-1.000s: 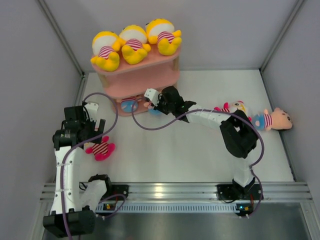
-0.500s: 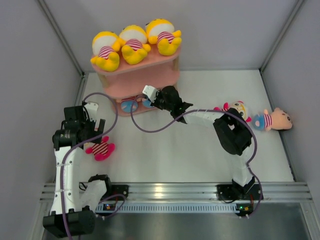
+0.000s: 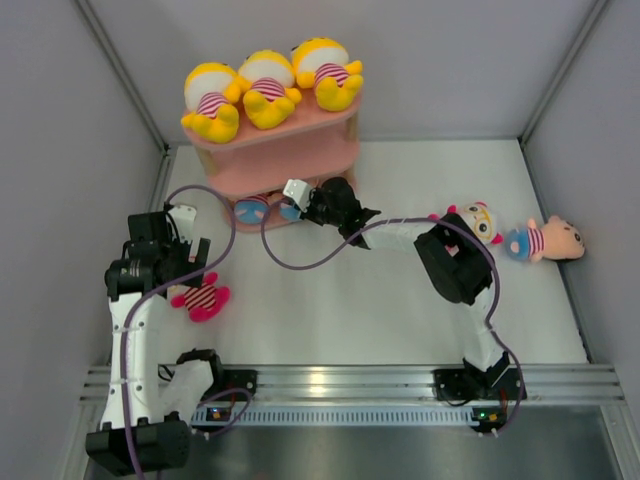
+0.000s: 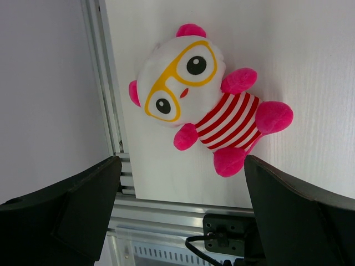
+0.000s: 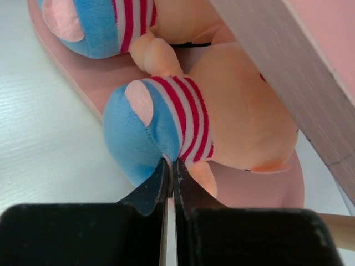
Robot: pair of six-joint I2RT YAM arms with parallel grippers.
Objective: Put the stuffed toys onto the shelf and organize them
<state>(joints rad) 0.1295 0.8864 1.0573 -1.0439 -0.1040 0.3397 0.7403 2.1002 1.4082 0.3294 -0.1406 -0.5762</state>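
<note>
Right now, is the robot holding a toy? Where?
Right gripper: shut, tips on the peach doll at its blue bottom; pinch cannot be told. Left gripper holds nothing.

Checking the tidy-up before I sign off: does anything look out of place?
Yes. Three stuffed toys lie on the table, off the shelf: a pink-limbed toy with yellow glasses near the left edge, a white-faced toy right of centre, and a peach-faced toy at the far right edge.
</note>
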